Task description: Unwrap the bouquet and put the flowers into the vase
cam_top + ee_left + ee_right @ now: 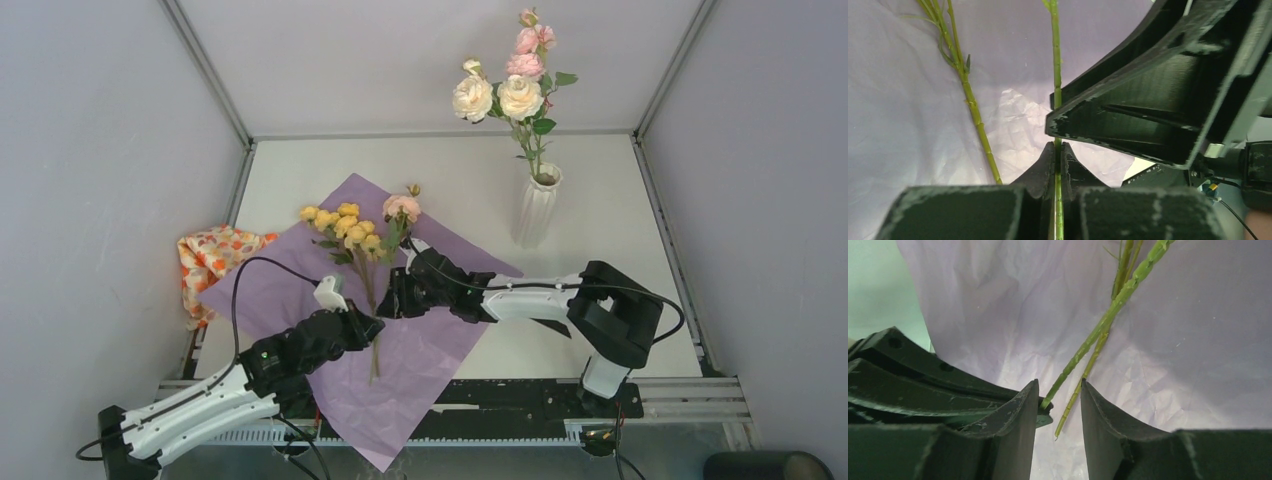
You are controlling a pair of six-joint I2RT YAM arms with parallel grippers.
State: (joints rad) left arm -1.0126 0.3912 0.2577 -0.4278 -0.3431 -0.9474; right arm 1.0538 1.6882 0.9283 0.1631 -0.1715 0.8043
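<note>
Down at the near edge, the left gripper (362, 322) reaches in over the lilac paper (430, 350). Its wrist view says it plainly: jaws pinched together on a thin green stem (1057, 75), which runs straight up out of the closed tips. From the other side comes the right gripper (397, 293), almost nose to nose with it. Its jaws are apart with one stem at the gap, and nothing is clamped that I can see.

Where are the flowers? On the paper near the middle of the table (600, 200) lie the yellow flowers (345, 225), with one pink flower (402, 207) held up beside them, heads toward the far edge, stems pointing back at the arms. That paper lies flat open, one corner hanging over the near edge. Over toward the far right corner, cream and pink roses (505, 85) stand in the vase (537, 210). At the left edge sits a bunched orange patterned cloth (205, 255).

Handling, as I judge it: these stems look light, thin and wiry, smooth enough to twist in the pads, with heads that will pull the far end down. Best hold is on bare stem below the leaves, leaving the cut end free for that narrow mouth. And the vase is tall, slim and partly filled, so a nudge could tip it.
</note>
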